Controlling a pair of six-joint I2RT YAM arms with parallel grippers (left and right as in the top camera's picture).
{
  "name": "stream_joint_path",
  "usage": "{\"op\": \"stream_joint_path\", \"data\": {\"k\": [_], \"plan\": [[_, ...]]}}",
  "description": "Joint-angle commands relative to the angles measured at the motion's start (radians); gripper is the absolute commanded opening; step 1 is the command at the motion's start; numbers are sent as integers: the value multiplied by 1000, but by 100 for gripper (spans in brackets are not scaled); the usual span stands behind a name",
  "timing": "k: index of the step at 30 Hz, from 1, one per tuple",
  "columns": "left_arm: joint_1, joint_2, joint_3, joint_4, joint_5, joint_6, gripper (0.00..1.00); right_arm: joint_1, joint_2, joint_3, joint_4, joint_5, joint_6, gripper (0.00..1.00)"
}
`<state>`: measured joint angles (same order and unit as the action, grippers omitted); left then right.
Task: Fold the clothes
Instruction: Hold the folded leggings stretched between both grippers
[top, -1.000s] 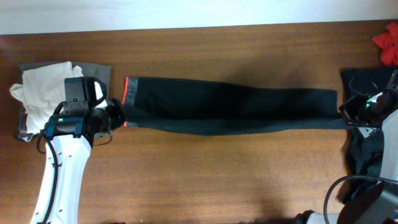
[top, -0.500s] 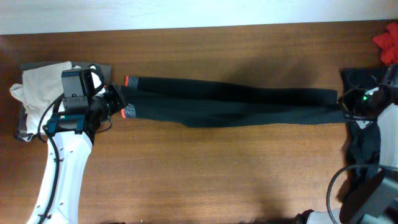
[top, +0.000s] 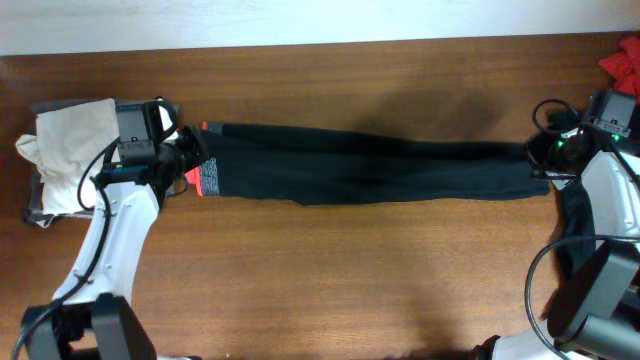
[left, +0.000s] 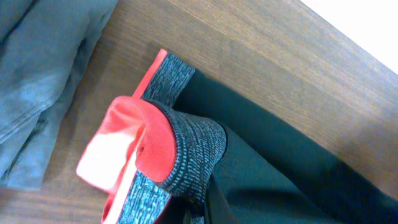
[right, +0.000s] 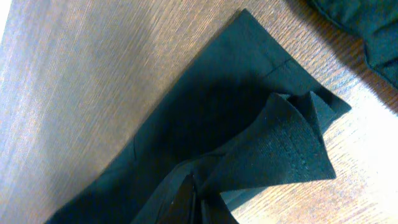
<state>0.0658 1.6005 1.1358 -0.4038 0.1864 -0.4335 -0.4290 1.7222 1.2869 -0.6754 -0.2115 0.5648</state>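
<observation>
Black trousers (top: 370, 170): stretched lengthwise across the wooden tabletop (top: 350, 270), legs together, waist at left;
Left hand (top: 190, 165): clamped on the grey, red-orange-edged waistband (left: 186, 158), fabric bunched and raised;
Right hand (top: 538, 160): pinched shut on the leg hems (right: 292, 149), one layer folded upward;
White garment (top: 65, 150): heaped on grey garment (left: 37, 74), just beyond the left hand.

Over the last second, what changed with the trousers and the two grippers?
The left gripper, shut on the waistband, and the right gripper, shut on the leg ends, carried the trousers toward the table's far edge; the fabric bunched narrower. Both grips held; the white garment stayed put.
</observation>
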Motion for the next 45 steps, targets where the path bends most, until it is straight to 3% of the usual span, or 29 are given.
{"op": "stream_joint_path", "data": {"k": [1,20,45], "plan": [[0,39,20,29,-11,16,1,5,26,21,16,29,21,4],[-32,281,20,344,-55,16,1,38,193,21,265,59,21,10],[-32,380,20,447,-79,16,1,35,267,21,355,234,20,4]]}}
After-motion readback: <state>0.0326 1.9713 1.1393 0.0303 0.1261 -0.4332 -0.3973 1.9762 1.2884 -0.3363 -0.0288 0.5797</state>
